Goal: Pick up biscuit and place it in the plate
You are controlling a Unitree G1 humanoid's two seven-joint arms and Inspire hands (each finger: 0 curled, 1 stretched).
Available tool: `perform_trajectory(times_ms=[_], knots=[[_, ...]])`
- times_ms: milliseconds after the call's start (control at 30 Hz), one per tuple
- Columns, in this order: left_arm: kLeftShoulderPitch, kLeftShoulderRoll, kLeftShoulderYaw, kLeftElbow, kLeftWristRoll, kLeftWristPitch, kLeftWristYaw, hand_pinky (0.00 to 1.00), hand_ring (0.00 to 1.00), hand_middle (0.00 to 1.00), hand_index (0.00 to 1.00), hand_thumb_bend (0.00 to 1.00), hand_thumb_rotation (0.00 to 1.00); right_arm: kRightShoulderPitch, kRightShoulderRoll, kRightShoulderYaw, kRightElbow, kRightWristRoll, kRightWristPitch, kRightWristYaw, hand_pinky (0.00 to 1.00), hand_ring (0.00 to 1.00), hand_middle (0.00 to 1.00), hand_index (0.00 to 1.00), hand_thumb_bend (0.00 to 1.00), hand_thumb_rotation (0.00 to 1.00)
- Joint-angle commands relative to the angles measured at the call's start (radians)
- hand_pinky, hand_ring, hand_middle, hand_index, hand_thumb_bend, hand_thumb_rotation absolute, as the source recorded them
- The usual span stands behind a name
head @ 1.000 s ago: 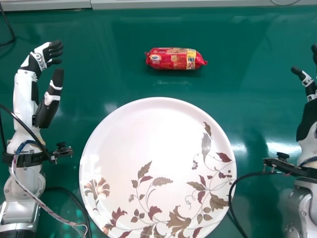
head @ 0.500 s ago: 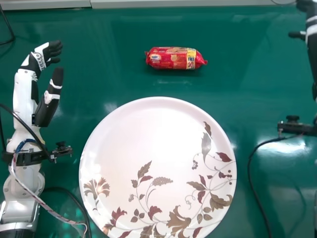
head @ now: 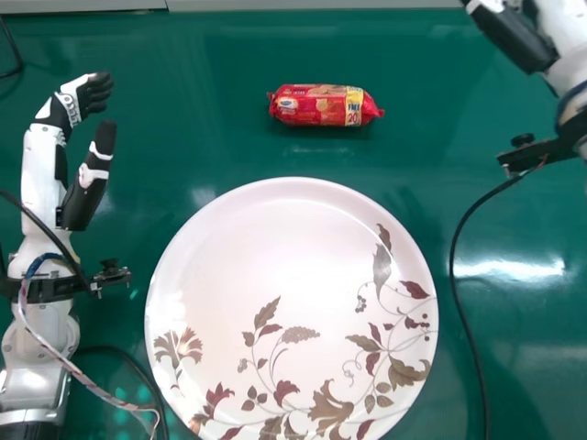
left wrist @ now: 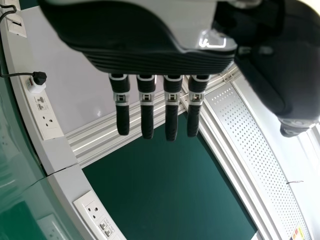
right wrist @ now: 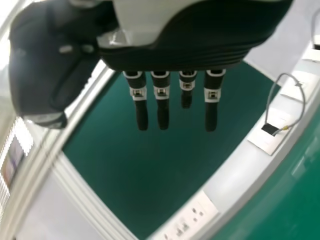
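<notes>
The red biscuit packet (head: 325, 105) lies on its side on the green table, just beyond the far rim of the white plate (head: 266, 229), not touching it. At the top right of the head view is my right hand (head: 514, 35), well to the right of the packet and cut off by the top edge. In the right wrist view the right hand (right wrist: 200, 55) has its fingers extended and holds nothing. My left hand (head: 84, 188) rests at the left side, left of the plate, open and empty. The left wrist view shows the left hand (left wrist: 150, 57) with straight fingers.
Black cables (head: 456, 266) run over the table (head: 495, 348) right of the plate, and others lie beside the left forearm. A pale ledge (head: 321, 5) borders the table's far edge. Wall sockets (left wrist: 45, 112) show in the left wrist view.
My right arm has moved forward from the right edge, and its hand has come inward at the top right. The left hand, packet and plate have stayed in place.
</notes>
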Motion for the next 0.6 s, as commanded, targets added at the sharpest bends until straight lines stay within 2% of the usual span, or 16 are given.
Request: perform_trajectory(times_ms=[0,167,267,400,567], knots=[[0.028,0.004,0.007,0.028,-0.005,0.003,-0.004,0.76,0.8,0.81,0.81,0.88,0.48,-0.056,-0.031,0.054,0.065,-0.039,-0.036,0.036,0.72,0.84,0.87,0.86,0.87,0.53],[0.021,0.01,0.005,0.033,-0.014,-0.001,-0.011,0.77,0.81,0.81,0.82,0.88,0.47,-0.156,-0.027,0.126,0.226,-0.088,-0.132,0.062,0.73,0.83,0.86,0.86,0.95,0.55],[0.016,0.012,0.006,0.041,-0.015,-0.007,-0.012,0.77,0.81,0.81,0.82,0.88,0.46,-0.206,-0.031,0.169,0.311,-0.117,-0.169,0.09,0.73,0.85,0.88,0.89,0.99,0.6],[0.014,0.012,0.006,0.044,-0.019,-0.004,-0.015,0.77,0.81,0.81,0.81,0.89,0.46,-0.262,-0.038,0.222,0.42,-0.162,-0.232,0.118,0.71,0.85,0.9,0.92,1.0,0.63],[0.017,0.013,0.003,0.047,-0.025,-0.002,-0.019,0.76,0.81,0.81,0.81,0.89,0.46,-0.292,-0.032,0.271,0.469,-0.214,-0.234,0.168,0.74,0.89,0.94,0.97,1.0,0.58]])
